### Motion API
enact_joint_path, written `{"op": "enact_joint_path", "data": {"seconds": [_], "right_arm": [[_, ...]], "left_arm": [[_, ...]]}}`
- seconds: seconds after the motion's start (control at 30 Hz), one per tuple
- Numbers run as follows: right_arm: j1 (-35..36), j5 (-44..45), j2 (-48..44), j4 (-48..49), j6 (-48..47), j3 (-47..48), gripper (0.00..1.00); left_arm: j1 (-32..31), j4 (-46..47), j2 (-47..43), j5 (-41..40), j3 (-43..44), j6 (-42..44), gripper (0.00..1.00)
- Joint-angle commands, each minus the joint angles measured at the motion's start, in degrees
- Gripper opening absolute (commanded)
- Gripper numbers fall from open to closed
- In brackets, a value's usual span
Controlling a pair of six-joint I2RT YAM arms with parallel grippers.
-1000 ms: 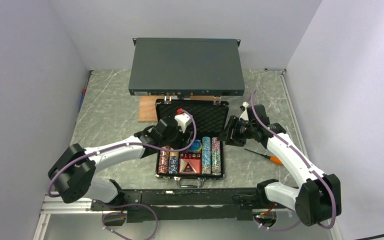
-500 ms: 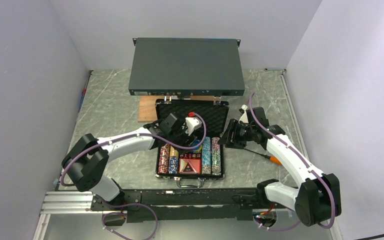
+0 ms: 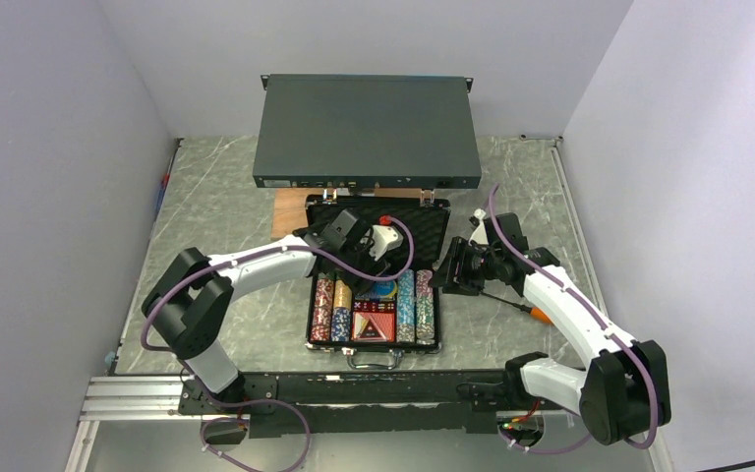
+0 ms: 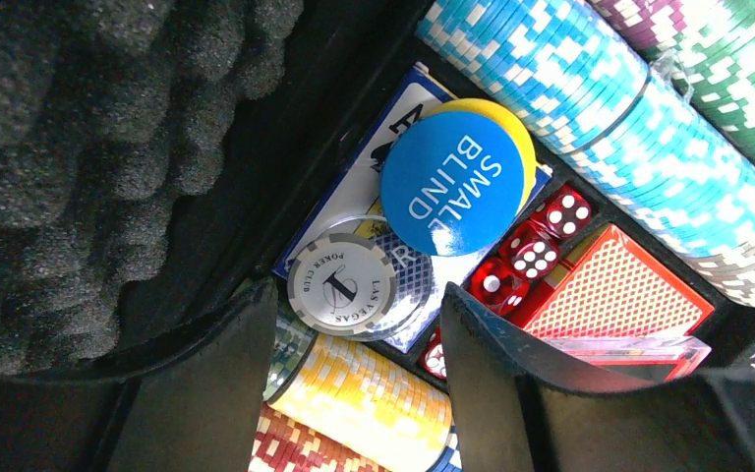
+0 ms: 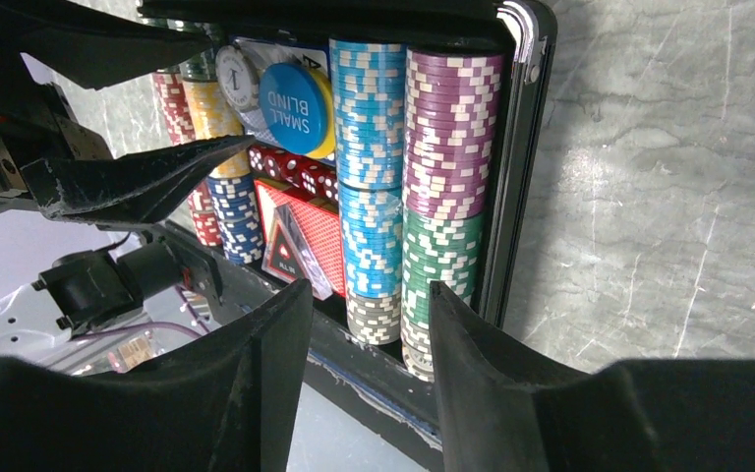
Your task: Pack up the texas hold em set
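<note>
The black poker case (image 3: 374,339) lies open at the table's middle, foam lid (image 3: 408,224) back. It holds chip rows (image 3: 415,305), a red card deck (image 3: 374,324) and red dice (image 4: 536,241). My left gripper (image 3: 372,264) hovers open over the case's far end (image 4: 349,324). Just beyond its tips a grey-white Las Vegas chip (image 4: 344,285) lies on a blue deck (image 4: 393,133), beside the blue SMALL BLIND disc (image 4: 457,182) that rests on a yellow disc (image 4: 516,128). My right gripper (image 3: 449,270) is open and empty at the case's right side (image 5: 369,324), above the chip rows (image 5: 374,167).
A large dark grey rack box (image 3: 367,128) stands behind the case on a wooden board (image 3: 290,214). An orange-handled screwdriver (image 3: 526,308) lies on the marble table (image 3: 216,226) under my right arm. Walls close in left, right and behind.
My left arm has swung right and back, turning and lowering its gripper over the case's far end. My right gripper has shifted slightly toward the case.
</note>
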Motion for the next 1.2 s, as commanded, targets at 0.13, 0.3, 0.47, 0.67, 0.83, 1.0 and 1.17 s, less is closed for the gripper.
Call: {"op": "enact_joint_path", "data": {"seconds": [0.13, 0.3, 0.47, 0.67, 0.83, 1.0, 1.17], "right_arm": [[-0.2, -2.1, 0.5, 3.1, -0.6, -0.6, 0.48], [-0.2, -2.2, 0.9, 3.3, -0.6, -0.6, 0.48], [-0.2, -3.0, 1.4, 4.2, -0.2, -1.2, 0.47], [-0.2, -2.6, 1.3, 3.9, -0.4, -1.2, 0.47], [-0.3, -2.9, 1.6, 4.4, -0.2, -1.7, 0.47], [-0.3, -3.0, 1.7, 4.5, 0.0, -1.8, 0.46], [-0.2, -3.2, 1.7, 4.9, 0.1, -2.2, 0.46]], "left_arm": [[0.6, -3.3, 2.1, 3.0, 3.8, 3.2, 0.63], [0.7, -4.0, 3.0, 2.5, 4.2, 3.7, 0.62], [0.7, -3.8, 3.3, 2.4, 4.4, 3.9, 0.61], [0.8, -4.0, 4.5, 2.0, 4.8, 3.9, 0.49], [0.9, -4.0, 4.0, 0.9, 5.0, 3.8, 0.44], [0.8, -4.8, 2.8, 1.2, 5.6, 3.7, 0.39], [0.7, -4.9, 1.0, 1.1, 5.8, 3.1, 0.36]]}}
